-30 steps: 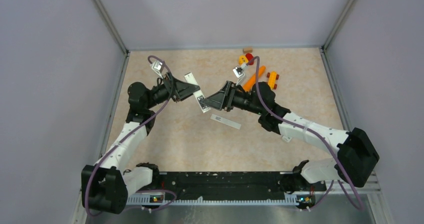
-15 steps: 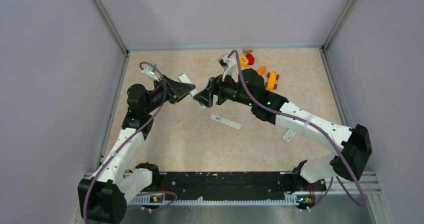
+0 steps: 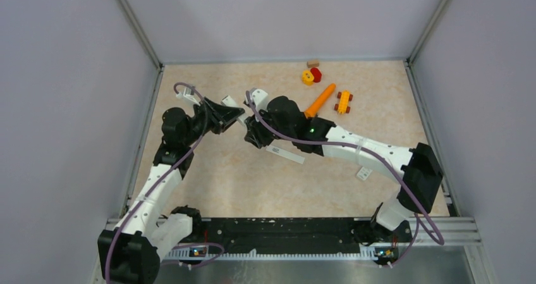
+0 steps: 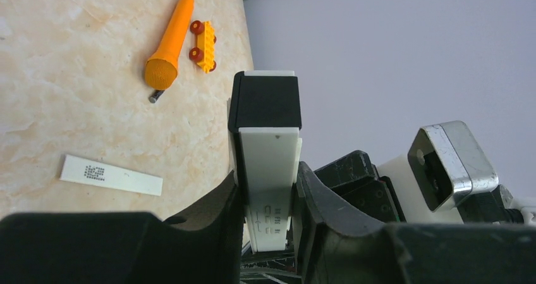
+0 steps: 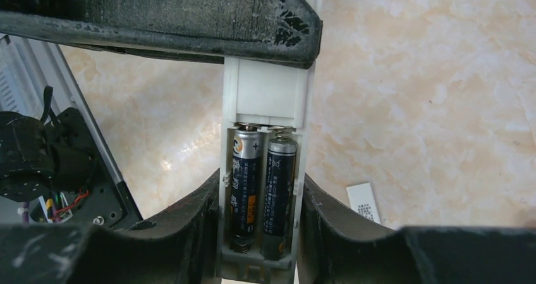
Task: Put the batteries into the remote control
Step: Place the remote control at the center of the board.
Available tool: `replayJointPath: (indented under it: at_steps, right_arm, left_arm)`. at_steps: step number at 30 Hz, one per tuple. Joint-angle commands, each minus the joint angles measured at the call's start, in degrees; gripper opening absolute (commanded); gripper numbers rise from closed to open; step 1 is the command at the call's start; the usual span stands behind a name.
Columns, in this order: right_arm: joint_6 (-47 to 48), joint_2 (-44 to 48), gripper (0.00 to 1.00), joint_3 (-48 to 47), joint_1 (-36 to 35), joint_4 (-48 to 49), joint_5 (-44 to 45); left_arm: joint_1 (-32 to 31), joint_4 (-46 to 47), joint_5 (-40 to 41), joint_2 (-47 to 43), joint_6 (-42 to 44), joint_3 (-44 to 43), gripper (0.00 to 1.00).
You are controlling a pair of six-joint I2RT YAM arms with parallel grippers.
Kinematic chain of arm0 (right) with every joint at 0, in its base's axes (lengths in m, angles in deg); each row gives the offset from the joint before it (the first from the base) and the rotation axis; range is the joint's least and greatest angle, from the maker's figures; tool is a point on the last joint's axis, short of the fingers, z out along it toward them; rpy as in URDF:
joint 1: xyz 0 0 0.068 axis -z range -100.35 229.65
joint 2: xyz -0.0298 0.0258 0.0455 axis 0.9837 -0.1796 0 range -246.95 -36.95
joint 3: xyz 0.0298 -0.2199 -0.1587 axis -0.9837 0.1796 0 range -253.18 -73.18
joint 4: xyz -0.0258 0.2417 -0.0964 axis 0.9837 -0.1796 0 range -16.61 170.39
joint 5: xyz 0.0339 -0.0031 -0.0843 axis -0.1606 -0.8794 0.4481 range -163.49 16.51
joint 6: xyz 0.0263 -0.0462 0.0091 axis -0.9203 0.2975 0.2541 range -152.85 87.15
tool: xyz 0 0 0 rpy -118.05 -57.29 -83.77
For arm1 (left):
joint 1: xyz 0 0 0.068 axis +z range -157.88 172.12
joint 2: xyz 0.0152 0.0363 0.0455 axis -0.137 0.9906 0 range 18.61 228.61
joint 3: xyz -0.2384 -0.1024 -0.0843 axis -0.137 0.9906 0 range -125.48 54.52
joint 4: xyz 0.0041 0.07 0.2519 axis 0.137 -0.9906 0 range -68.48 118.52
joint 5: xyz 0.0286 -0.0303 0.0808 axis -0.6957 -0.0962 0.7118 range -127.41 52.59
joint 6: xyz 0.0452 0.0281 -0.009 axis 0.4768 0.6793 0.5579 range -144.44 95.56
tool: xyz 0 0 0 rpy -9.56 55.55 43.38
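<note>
The remote control (image 4: 268,164), a slim white bar with a black end, is held between both grippers above the table. My left gripper (image 4: 265,186) is shut on its white body. My right gripper (image 5: 260,198) is shut on its other end, where the compartment lies open with two batteries (image 5: 260,183) side by side inside. In the top view the left gripper (image 3: 231,114) and right gripper (image 3: 253,134) meet at centre left, and only a bit of the remote control (image 3: 231,100) shows. One more small dark battery (image 4: 155,96) lies by the toy microphone's thick end.
A thin white cover strip (image 3: 285,153) lies on the table just below the grippers. An orange toy microphone (image 3: 320,100), a yellow toy car (image 3: 343,101), and yellow, red and tan blocks (image 3: 311,75) sit at the back. A small white remote (image 3: 363,173) lies under the right arm.
My right arm has swung left and rolled its wrist over, uncovering the toy microphone. The left gripper and remote shifted slightly left and down.
</note>
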Motion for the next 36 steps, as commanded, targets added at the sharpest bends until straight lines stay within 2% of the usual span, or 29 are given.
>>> replayJointPath:
  at_steps: [1, 2, 6, 9, 11, 18, 22, 23, 24, 26, 28, 29, 36]
  right_arm:
    - [1.81, 1.91, 0.32, -2.34, -0.45, 2.92, 2.16]
    - [2.0, 2.03, 0.35, -2.23, -0.47, 2.87, 2.34]
    - [2.97, 3.06, 0.64, -0.51, -0.53, 4.86, 1.83]
    - [3.46, 4.03, 0.67, 1.0, -0.47, 7.23, 1.63]
    - [3.77, 3.98, 0.64, 1.03, -0.5, 7.81, 1.57]
    - [4.62, 0.3, 0.4, -2.61, -0.48, 4.9, 0.76]
    - [5.09, -1.04, 0.23, -3.82, -0.52, 3.48, 1.16]
    - [5.2, -1.14, 0.18, -4.03, -0.53, 3.24, 1.71]
    - [5.61, -1.14, 0.14, -4.22, -0.45, 2.83, 2.64]
    - [6.65, -0.7, 0.1, -3.89, -0.17, 2.62, 3.55]
    - [8.28, -0.01, 0.07, -3.13, 0.64, 2.17, 2.45]
    - [9.81, 0.36, 0.05, -2.56, 1.06, 1.68, 2.02]
    - [14.15, 2.24, 0.01, 5.88, 1.75, -2.65, -3.26]
  left_arm:
    - [0.27, -0.73, 0.72, -1.71, 0.82, 0.79, 0.04]
    - [0.27, -1.2, 0.96, -1.97, 1.06, 0.97, 0.05]
    - [0.27, -1.6, 1.58, -2.53, 1.28, 1.63, 0.05]
    - [0.27, -1.96, 1.91, -2.54, 1.59, 1.49, 0.05]
    - [0.27, -1.96, 1.87, -2.41, 1.63, 1.37, 0.04]
    - [0.27, -2.04, 1.75, -2.1, 1.72, 0.99, 0.05]
    - [0.27, -2.25, 1.7, -2.27, 1.79, 1.04, 0.1]
    - [0.27, -2.42, 1.74, -2.36, 2.0, 0.98, 0.15]
    - [0.27, -2.88, 1.83, -2.36, 2.36, 0.96, 0.27]
    - [0.36, -5.71, 3.44, -2.62, 3.64, 0.68, 0.62]
    - [0.52, -9.47, 7.32, -3.52, 5.55, 0.31, 0.9]
    - [0.72, -10.8, 9.73, -4.15, 6.4, 0.35, 0.96]
    - [5.27, -22.66, 18.68, -8.59, 13.36, -0.64, 0.99]
